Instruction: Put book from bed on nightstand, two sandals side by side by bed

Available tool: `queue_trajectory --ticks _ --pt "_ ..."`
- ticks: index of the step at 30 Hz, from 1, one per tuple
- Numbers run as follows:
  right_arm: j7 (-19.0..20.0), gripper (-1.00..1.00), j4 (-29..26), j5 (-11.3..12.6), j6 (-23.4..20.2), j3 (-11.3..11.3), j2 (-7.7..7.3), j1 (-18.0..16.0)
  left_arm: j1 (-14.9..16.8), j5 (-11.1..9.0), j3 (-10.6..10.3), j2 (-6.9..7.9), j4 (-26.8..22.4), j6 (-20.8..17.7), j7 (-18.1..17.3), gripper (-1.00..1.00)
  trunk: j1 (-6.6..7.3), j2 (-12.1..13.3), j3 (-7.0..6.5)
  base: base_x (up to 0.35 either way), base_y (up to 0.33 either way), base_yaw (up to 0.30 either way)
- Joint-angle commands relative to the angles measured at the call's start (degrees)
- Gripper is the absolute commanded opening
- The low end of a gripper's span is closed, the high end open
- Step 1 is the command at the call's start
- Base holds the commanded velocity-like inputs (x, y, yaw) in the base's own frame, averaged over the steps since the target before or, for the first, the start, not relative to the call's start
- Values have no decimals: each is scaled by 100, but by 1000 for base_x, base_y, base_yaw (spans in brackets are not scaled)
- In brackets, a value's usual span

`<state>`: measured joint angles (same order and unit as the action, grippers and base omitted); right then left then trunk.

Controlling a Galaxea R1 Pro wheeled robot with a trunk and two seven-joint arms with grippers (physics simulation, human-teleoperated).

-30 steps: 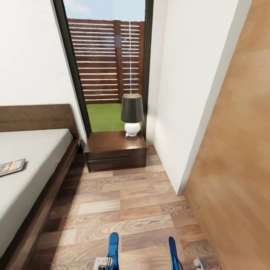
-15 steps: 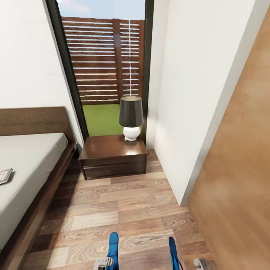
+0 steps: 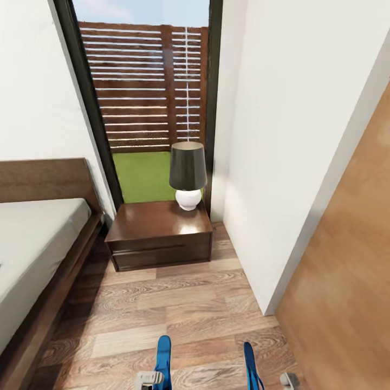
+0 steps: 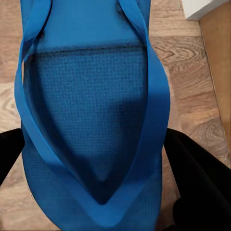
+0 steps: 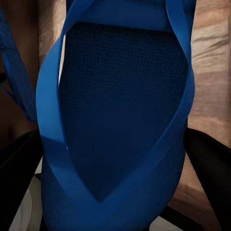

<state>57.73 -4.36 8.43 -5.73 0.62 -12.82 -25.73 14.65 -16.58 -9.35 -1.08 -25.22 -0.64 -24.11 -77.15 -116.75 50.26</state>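
Each gripper holds one bright-blue sandal. In the left wrist view my left gripper (image 4: 101, 166) is shut on a sandal (image 4: 91, 96), a black finger (image 4: 197, 187) on either side of its sole. My right gripper (image 5: 115, 166) is likewise shut on the other sandal (image 5: 120, 96). Both sandals (image 3: 163, 357) (image 3: 250, 364) stand on edge at the bottom of the head view, above the plank floor. The bed (image 3: 32, 244) lies at the left. The dark wooden nightstand (image 3: 157, 241) stands ahead beside it, under the window. The book is out of view.
A lamp (image 3: 188, 173) with a dark shade and white base stands on the nightstand's back right corner. A white wall (image 3: 271, 162) and a wood panel (image 3: 346, 292) close in on the right. The plank floor (image 3: 179, 309) runs between them and the bed frame.
The view has moved forward and turned right: the book slid off the left edge and the nightstand looks nearer. Both sandals stay held in the same place.
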Motion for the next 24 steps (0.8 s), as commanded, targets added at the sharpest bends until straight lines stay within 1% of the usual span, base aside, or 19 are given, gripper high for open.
queue_trajectory --ticks 1,18,24 --pt "19 -100 -3 50 -60 0 -1 -2 3 -54 -24 3 0 -7 -9 -100 -2 -2 5 317 0 0" --pt "19 -100 20 44 -60 3 -1 -2 3 -36 -28 3 0 -7 2 -100 -2 -2 5 324 -1 0" --pt "19 -100 31 44 -60 3 -1 -2 3 -40 -31 3 0 -7 11 -100 -2 -2 5 285 -106 0"
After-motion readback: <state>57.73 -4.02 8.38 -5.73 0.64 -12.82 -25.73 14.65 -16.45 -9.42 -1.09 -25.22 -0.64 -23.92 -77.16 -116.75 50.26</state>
